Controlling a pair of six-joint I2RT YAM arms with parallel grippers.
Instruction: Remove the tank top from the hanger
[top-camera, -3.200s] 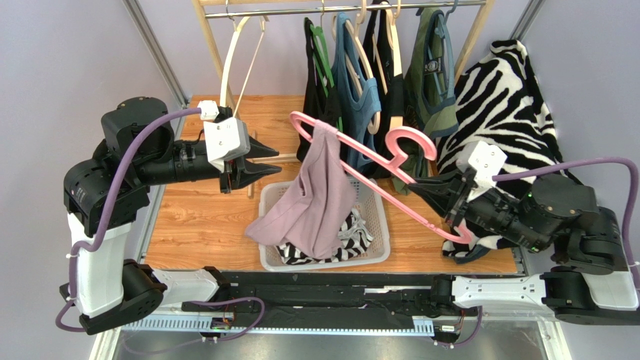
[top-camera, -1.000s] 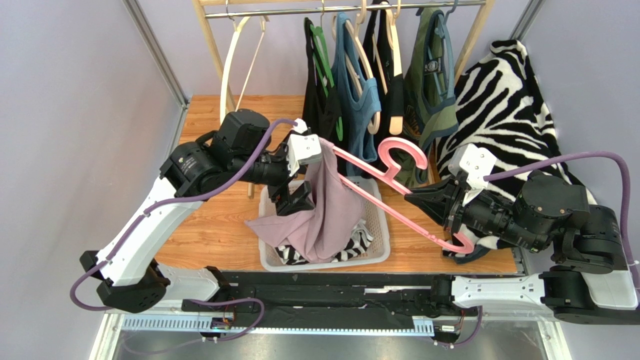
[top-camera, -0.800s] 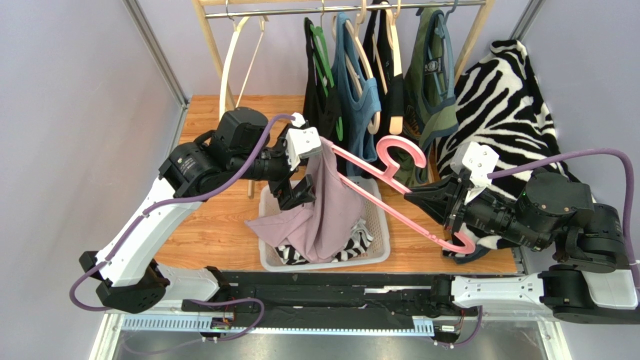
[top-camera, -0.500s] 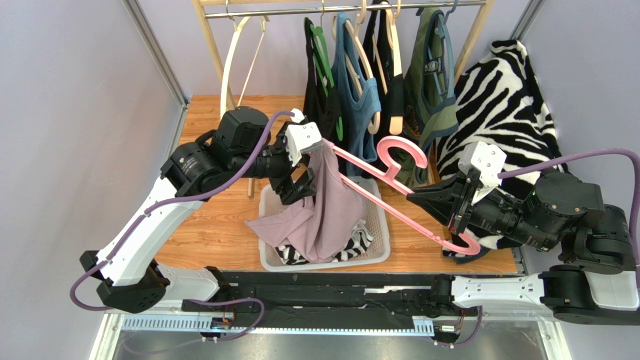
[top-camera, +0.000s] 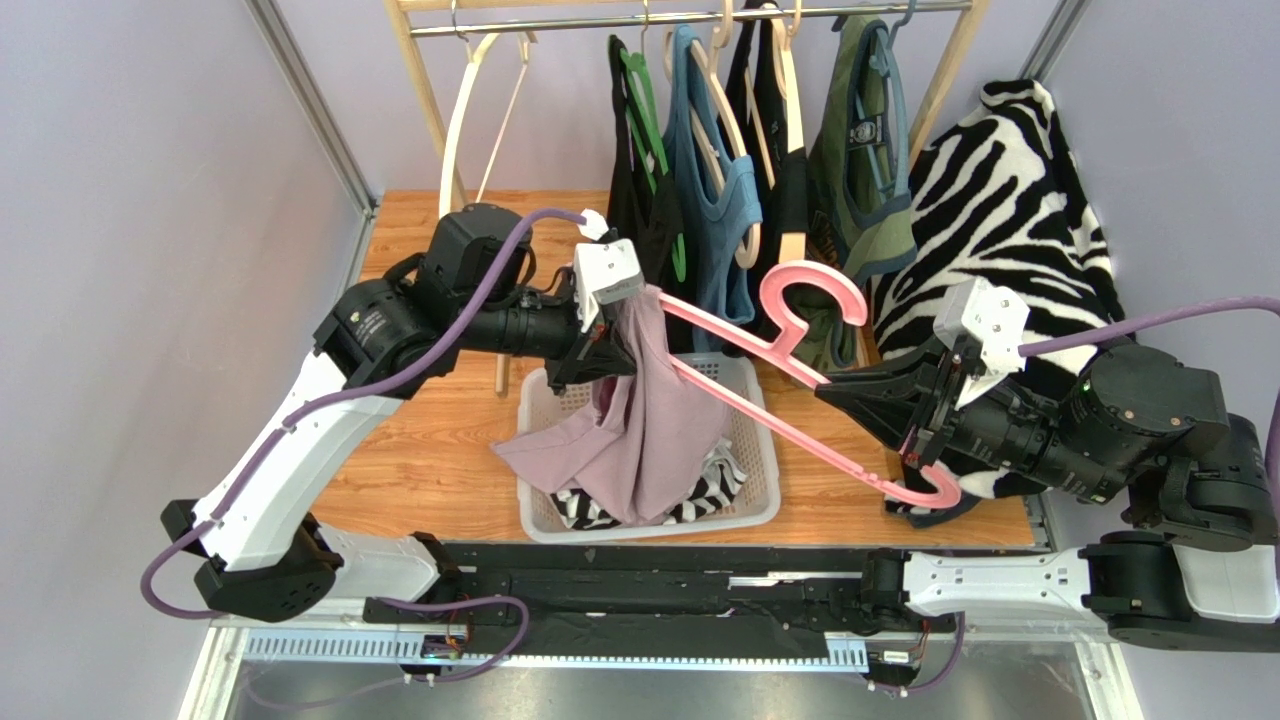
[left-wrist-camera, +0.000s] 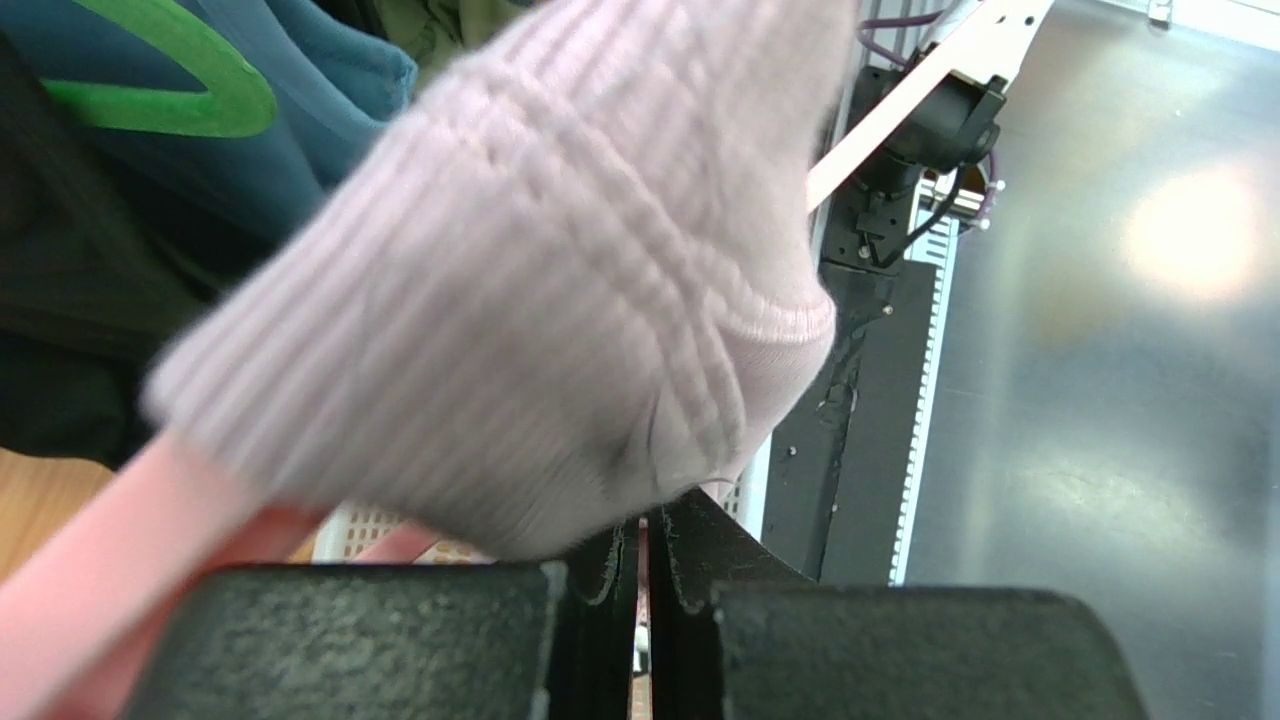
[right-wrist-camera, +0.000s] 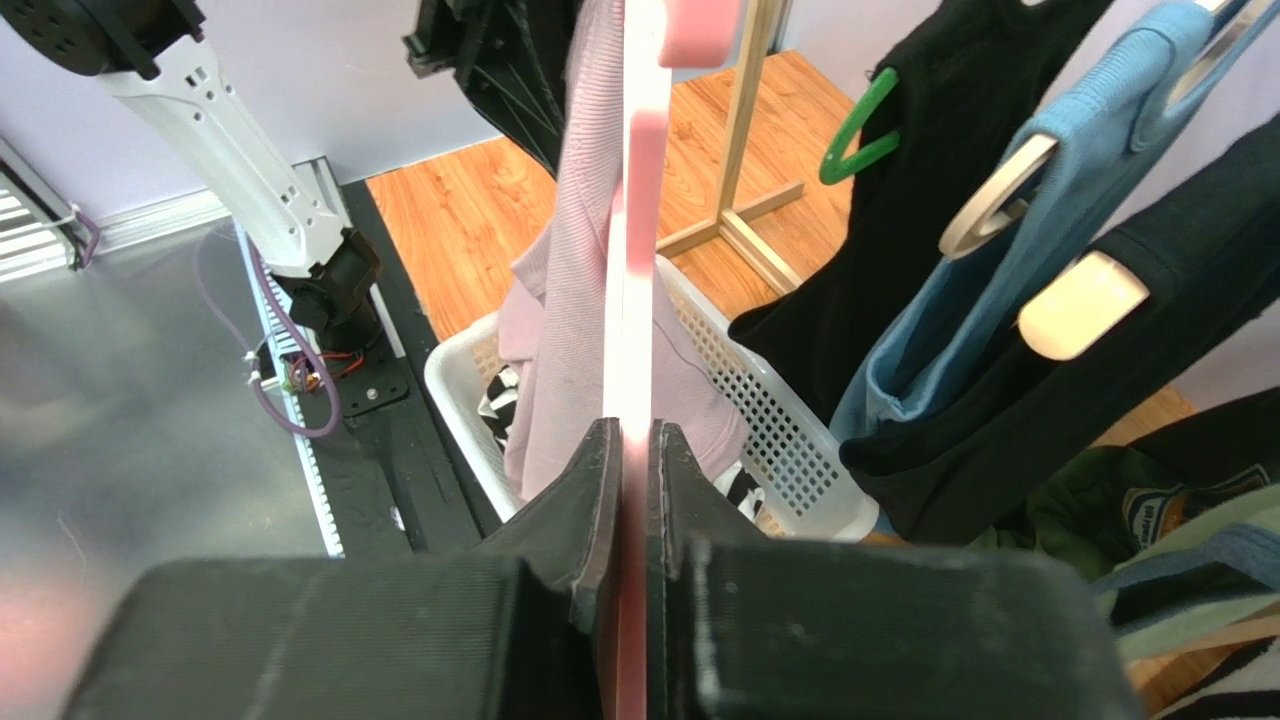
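Tank top (top-camera: 654, 428) hangs by one strap from the raised left end of the pink hanger (top-camera: 781, 365), its body drooping into the white basket (top-camera: 760, 504), and the hanger slopes down-right to the right gripper (top-camera: 906, 417), clamped on its arm just beside the hook. Left gripper (top-camera: 609, 357), the nearer one, sits at that strap, so the pull should run leftward off the tip. A second ago its jaws stood wide; now they are pressed together, seemingly pinching the fabric.
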